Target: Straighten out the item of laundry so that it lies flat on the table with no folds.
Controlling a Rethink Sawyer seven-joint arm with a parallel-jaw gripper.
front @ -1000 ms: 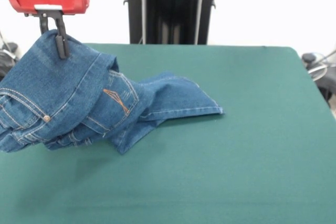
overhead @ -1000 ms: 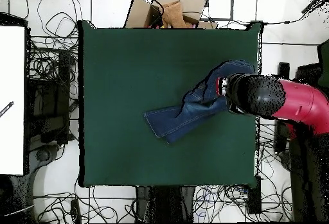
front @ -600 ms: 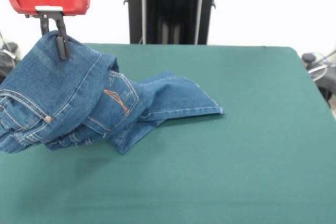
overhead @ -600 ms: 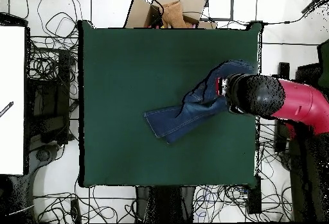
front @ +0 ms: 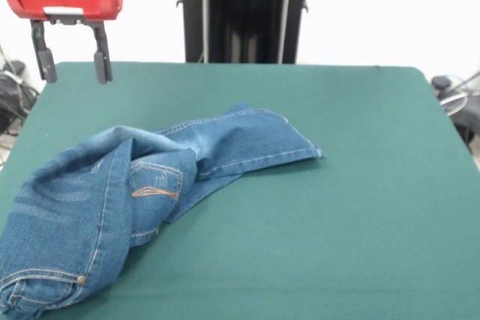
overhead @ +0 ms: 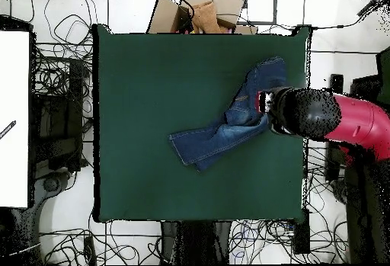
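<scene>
The jeans (front: 112, 192) are blue denim with faded pale patches and tan stitching, lying on the plain dark green table (front: 360, 207). The gripper (front: 71, 61) has black fingers under a red housing.

Tangled black cables (overhead: 61, 88) cover the pale floor round the scene, thickest at nine o'clock in the overhead view. A white board (overhead: 14, 118) lies at the nine o'clock edge, and brown cardboard boxes (overhead: 199, 10) sit at twelve o'clock. The front view shows a black stand (front: 244, 11) at twelve o'clock.
</scene>
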